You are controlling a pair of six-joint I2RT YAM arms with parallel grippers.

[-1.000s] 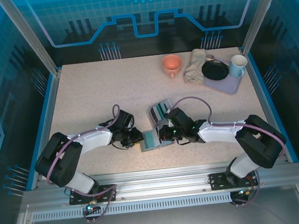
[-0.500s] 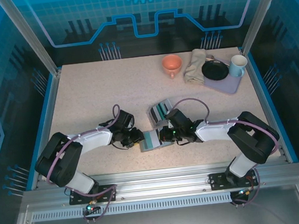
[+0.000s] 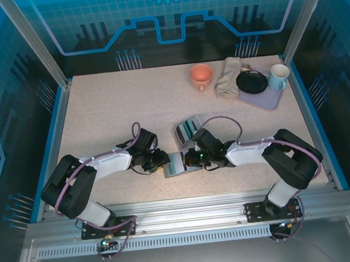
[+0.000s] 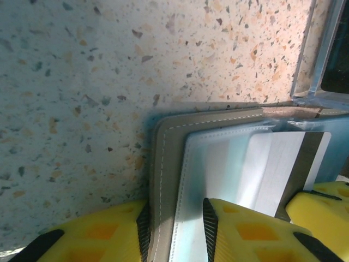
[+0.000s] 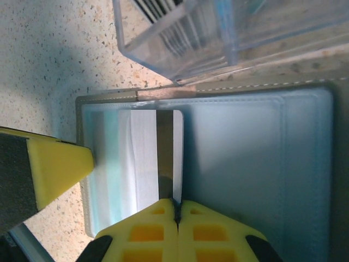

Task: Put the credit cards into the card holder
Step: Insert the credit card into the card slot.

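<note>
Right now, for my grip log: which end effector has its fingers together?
The right end effector; the left end effector has a gap between its fingers.

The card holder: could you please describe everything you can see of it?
Grey-tan outside with white stitching, pale blue pockets inside, the card holder lies open, flat on the speckled table. A whitish, dark-striped card sits partway in a pocket. The left fingers straddle one edge; the shut right fingers meet the card; a clear box stands at another edge.
</note>
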